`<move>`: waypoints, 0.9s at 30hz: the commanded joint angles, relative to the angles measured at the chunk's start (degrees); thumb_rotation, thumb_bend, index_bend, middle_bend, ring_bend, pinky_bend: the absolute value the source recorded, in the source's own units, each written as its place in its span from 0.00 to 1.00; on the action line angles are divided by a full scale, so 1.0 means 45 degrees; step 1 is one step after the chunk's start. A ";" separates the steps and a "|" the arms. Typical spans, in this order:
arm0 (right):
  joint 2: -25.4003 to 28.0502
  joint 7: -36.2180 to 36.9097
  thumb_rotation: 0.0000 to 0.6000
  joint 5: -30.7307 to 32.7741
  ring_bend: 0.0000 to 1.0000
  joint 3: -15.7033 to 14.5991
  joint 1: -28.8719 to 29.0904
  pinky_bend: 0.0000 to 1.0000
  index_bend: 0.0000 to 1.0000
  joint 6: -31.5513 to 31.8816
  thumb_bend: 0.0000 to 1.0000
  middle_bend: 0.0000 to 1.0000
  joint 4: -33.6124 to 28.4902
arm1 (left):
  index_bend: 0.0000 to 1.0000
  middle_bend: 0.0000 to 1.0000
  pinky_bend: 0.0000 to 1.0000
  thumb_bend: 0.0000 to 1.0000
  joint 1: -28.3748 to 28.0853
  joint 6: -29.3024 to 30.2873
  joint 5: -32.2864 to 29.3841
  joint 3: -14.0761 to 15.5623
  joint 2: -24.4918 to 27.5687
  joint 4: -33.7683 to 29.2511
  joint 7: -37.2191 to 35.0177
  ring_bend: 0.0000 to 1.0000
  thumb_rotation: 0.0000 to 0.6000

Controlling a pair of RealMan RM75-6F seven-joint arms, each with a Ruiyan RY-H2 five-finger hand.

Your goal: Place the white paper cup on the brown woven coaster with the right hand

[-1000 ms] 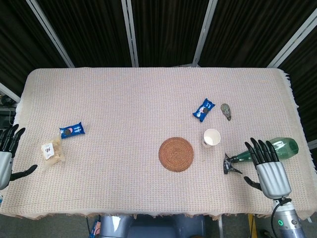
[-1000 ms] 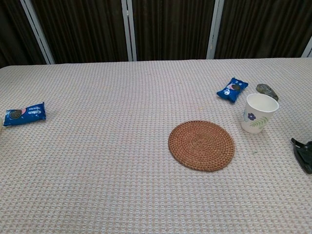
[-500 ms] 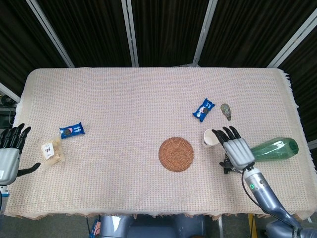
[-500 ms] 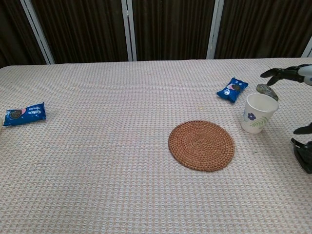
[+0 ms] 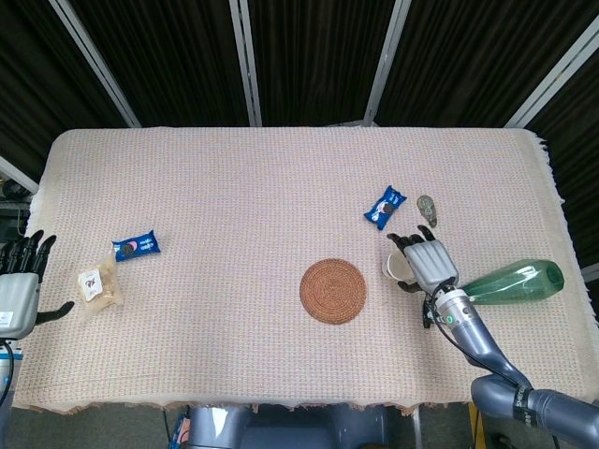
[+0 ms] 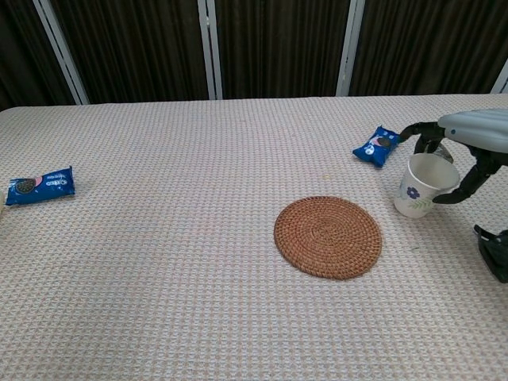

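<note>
Reach-and-grab step here, I'd say. Right hand [image 6: 468, 151] is curled loosely around the white paper cup [image 6: 421, 187], thumb one side, fingers the other, but I can't tell if it's actually gripping. Cup's upright on the tablecloth [image 5: 243, 187], just right of the brown woven coaster [image 6: 328, 236]. Next move probably needs a firm squeeze, lift, then a short shift left.

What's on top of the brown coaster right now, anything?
Nothing: the brown woven coaster lies bare. The white paper cup stands on the cloth beside it, with the right hand around its rim.
</note>
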 commanded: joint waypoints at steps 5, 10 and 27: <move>-0.0424 0.0111 1.00 0.0123 0.34 -0.0104 0.0203 0.15 0.28 0.0126 0.19 0.41 0.0637 | 0.00 0.00 0.00 0.00 -0.0008 0.0027 -0.0008 -0.0003 0.0040 -0.0042 -0.0076 0.00 1.00; -0.0284 0.0445 1.00 -0.0389 0.34 -0.0154 0.0152 0.15 0.28 0.0635 0.19 0.41 0.0266 | 0.00 0.00 0.00 0.00 0.0005 0.0074 0.0073 0.0037 0.0087 -0.0110 -0.0129 0.00 1.00; 0.0020 -0.2559 1.00 0.0373 0.34 0.0142 0.1335 0.15 0.28 0.0685 0.19 0.41 -0.3414 | 0.00 0.00 0.00 0.00 0.0019 0.0061 0.0309 0.0170 0.0354 -0.0313 -0.0489 0.00 1.00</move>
